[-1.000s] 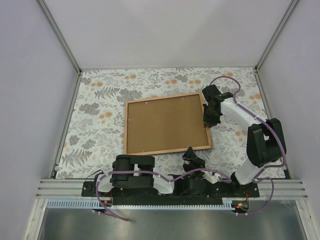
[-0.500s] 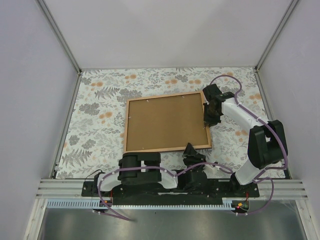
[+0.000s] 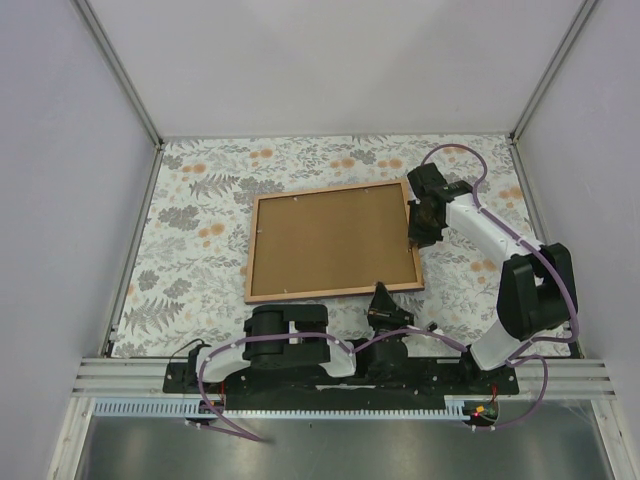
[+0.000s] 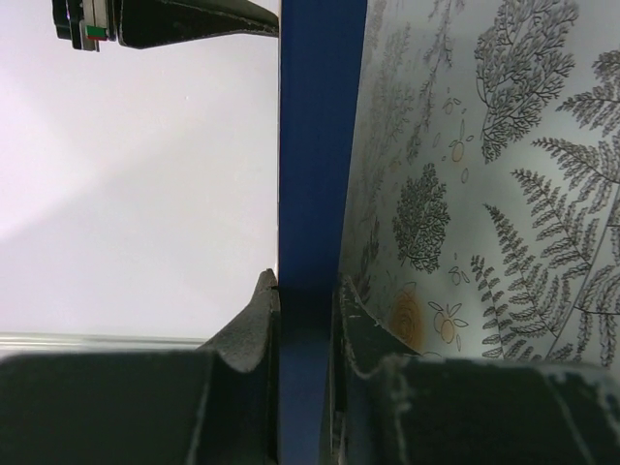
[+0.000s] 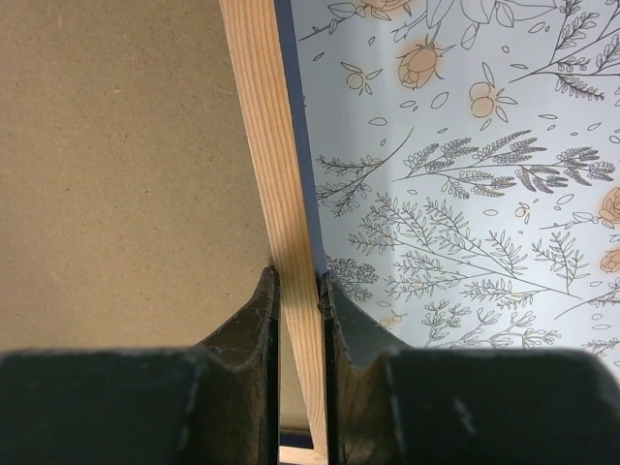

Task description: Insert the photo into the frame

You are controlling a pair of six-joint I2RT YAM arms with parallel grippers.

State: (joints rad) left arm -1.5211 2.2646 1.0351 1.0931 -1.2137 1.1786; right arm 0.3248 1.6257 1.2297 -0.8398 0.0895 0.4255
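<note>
The frame (image 3: 252, 250) lies on its face in the middle of the table, back up; from above I see a thin rim of light wood around a flat brown backing (image 3: 335, 240), matt and speckled like fibreboard. It is a plain rectangle with square corners. Its long axis runs left to right across the table, turned a little so that the right end sits farther from the arms than the left; the short sides point away from them.

Under it is a floral cloth (image 3: 200, 200), pale with grey ferns and orange blossoms.

The right gripper (image 5: 298, 279) is at the frame's right side, a little nearer the near corner than the far one; its black fingers (image 5: 254, 310) are closed onto the wooden rim, one on the backing side and one on the outer side. A thin dark blue line shows along the rim's outer face there; the wood is bare, with a fine straight grain.

The left gripper (image 4: 307, 286) is at the near long side, towards the right corner; its jaws pinch the frame's edge, which shows as a smooth dark blue band running straight away between them, pale wall to one side and fern cloth to the other. Whether that edge is off the cloth I cannot tell.
</note>
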